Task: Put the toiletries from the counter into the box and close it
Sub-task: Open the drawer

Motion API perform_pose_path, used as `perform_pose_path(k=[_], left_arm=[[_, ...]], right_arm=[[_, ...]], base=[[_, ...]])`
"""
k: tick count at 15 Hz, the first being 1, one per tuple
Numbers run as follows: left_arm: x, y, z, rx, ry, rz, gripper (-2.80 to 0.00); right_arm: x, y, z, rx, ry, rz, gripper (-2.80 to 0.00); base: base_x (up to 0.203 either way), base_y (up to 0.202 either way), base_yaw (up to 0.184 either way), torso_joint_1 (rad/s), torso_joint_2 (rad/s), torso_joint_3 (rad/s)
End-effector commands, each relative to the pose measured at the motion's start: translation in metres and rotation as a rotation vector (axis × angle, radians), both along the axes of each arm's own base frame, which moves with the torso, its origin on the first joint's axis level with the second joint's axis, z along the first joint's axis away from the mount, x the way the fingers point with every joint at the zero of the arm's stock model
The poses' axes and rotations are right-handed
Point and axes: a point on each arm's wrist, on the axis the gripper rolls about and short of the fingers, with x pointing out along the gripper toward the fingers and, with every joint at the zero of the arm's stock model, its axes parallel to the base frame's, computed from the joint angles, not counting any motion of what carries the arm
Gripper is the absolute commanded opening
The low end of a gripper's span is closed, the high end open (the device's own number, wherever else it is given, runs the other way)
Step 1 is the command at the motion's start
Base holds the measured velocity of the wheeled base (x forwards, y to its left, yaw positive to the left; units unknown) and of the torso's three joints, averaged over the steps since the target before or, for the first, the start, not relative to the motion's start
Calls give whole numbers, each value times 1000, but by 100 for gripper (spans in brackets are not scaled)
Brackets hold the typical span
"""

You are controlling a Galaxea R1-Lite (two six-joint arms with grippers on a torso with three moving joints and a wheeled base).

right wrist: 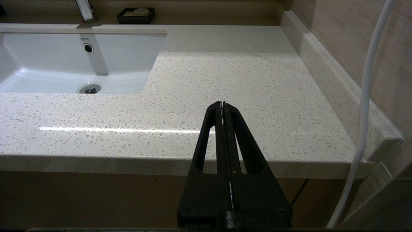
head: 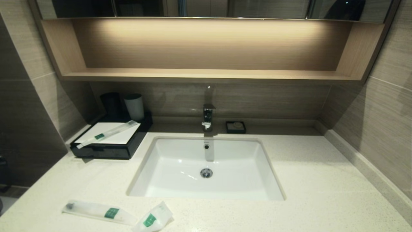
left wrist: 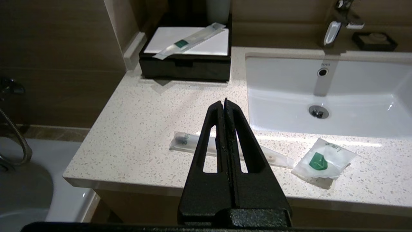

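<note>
A long sachet [head: 96, 212] and a short wide sachet [head: 154, 219] lie on the counter [head: 322, 193] near its front left edge. A second long sachet [head: 107, 132] lies across the white top of the black box [head: 106, 149] at the back left; its drawer is shut. In the left wrist view the box [left wrist: 186, 66], the long sachet [left wrist: 185, 141] and the short sachet [left wrist: 323, 159] show. My left gripper [left wrist: 223, 101] is shut and empty, in front of the counter. My right gripper [right wrist: 222, 103] is shut and empty in front of the bare right side of the counter [right wrist: 241, 71]. Neither gripper shows in the head view.
The white sink [head: 206, 167] and a chrome faucet [head: 208, 117] sit mid-counter. A small black soap dish [head: 235, 127] stands behind the sink. A dark cup [head: 111, 103] and a white cup [head: 134, 106] stand behind the box. A wooden shelf [head: 206, 74] hangs above. A white cable [right wrist: 363, 112] runs at the right.
</note>
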Motion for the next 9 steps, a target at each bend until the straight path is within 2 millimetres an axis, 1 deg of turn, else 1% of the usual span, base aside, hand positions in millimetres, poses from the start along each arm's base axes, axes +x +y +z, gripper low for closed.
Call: perform_pose_path(k=[1, 3, 6, 7, 9], left_arm=[[36, -1, -1, 3, 172, -2, -280], [60, -1, 4, 5, 211, -4, -280], [103, -1, 18, 5, 241, 0, -280], [114, -1, 20, 6, 257, 2, -280], [131, -1, 16, 20, 301, 1, -280]], right_arm=[[0, 0, 0, 0, 2, 0, -280], [0, 0, 0, 0, 2, 0, -280], [0, 0, 0, 0, 2, 0, -280], [0, 0, 0, 0, 2, 0, -280], [0, 0, 0, 0, 2, 0, -280]], base=[[0, 0, 0, 0, 0, 0], [0, 0, 0, 0, 0, 0], [0, 0, 0, 0, 0, 0], [0, 0, 0, 0, 0, 0], [0, 0, 0, 0, 0, 0]])
